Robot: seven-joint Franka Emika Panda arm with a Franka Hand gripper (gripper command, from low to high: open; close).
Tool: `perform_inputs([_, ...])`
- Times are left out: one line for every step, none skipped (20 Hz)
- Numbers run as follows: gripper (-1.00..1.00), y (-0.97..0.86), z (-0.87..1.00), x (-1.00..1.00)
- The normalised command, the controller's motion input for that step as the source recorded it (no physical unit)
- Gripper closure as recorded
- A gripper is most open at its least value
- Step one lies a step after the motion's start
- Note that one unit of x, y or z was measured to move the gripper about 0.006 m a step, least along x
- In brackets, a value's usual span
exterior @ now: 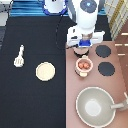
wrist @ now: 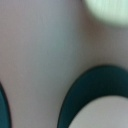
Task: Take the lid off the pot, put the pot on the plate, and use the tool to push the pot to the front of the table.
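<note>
Pot [exterior: 84, 65] uncovered on pinkish stove board [exterior: 95, 82], red-orange contents showing, left of lower small burner [exterior: 106, 69]. Gripper [exterior: 83, 50] low over stove just above pot toward exterior view's top, over a dark burner, lid apparently under it but not clearly made out. Grip state: cannot tell. Plate [exterior: 45, 71] bare on black table [exterior: 30, 100], well left of pot. Spatula [exterior: 19, 56] flat on table, left of plate and slightly higher, head toward bottom. Large grey sink [exterior: 95, 105] at stove's bottom, faucet to right. Wrist view: blurred stove surface, dark burner arc [wrist: 82, 95], pale round edge, nothing else readable.
</note>
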Motion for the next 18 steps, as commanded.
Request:
perform_inputs([-1.0,0.05,0.66,0.82])
perform_inputs([-1.0,0.0,0.62,0.82])
perform_inputs([-1.0,0.0,0.57,0.83])
perform_inputs([-1.0,0.0,0.56,0.87])
perform_inputs([-1.0,0.0,0.54,0.88])
perform_inputs([-1.0,0.0,0.5,0.88])
perform_inputs([-1.0,-0.01,0.5,0.89])
perform_inputs([-1.0,-0.02,0.49,0.89])
perform_inputs([-1.0,-0.04,0.49,0.89])
perform_inputs([-1.0,-0.07,0.48,0.88])
perform_inputs([-1.0,-0.11,0.48,0.86])
perform_inputs([-1.0,-0.18,0.48,0.85])
perform_inputs([-1.0,-0.26,0.4,0.84])
perform_inputs([-1.0,-0.33,0.31,0.83])
perform_inputs([-1.0,-0.35,0.26,0.85])
perform_inputs([-1.0,-0.39,0.2,0.85])
perform_inputs([-1.0,-0.43,0.09,0.85])
perform_inputs([-1.0,-0.51,0.0,0.83])
